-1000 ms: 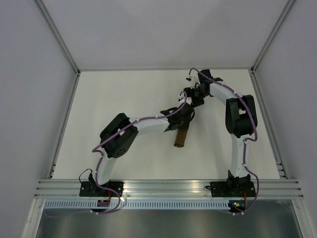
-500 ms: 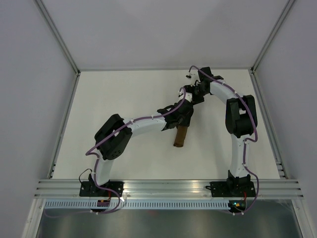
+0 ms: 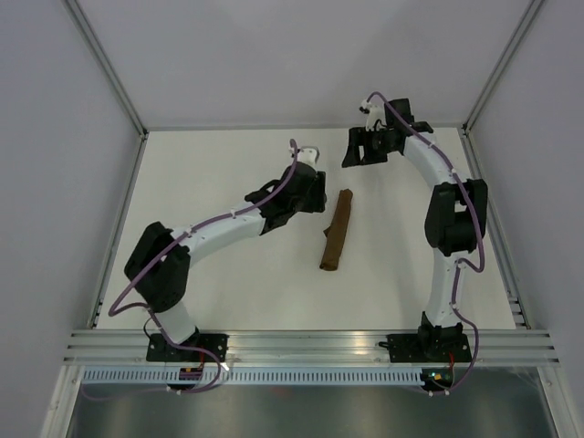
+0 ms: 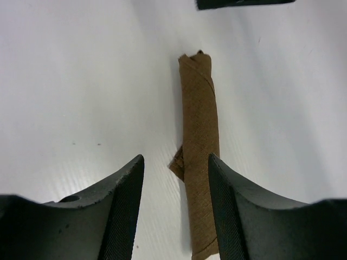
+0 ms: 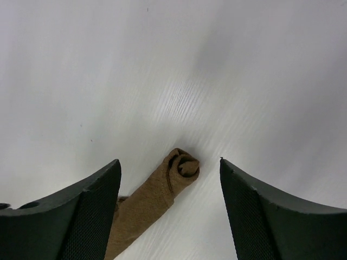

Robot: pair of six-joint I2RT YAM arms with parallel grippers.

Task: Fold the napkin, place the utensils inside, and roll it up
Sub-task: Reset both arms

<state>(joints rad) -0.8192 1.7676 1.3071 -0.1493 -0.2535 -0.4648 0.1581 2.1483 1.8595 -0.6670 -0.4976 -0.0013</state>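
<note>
The left gripper (image 4: 175, 157) and right gripper (image 5: 169, 161) gape empty near the rolled napkin (image 3: 337, 230); withdraw upward, lest it unwind.

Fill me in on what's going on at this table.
The napkin lies rolled into a tight brown tube on the white table. Neither arm holds it: the left gripper hangs open beside it, and the right gripper hangs open past its far end. No utensils show; whether they're inside, I cannot tell.

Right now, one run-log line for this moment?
napkin: rolled, on table | utensils: unseen | left gripper: open, off roll | right gripper: open, off roll
</note>
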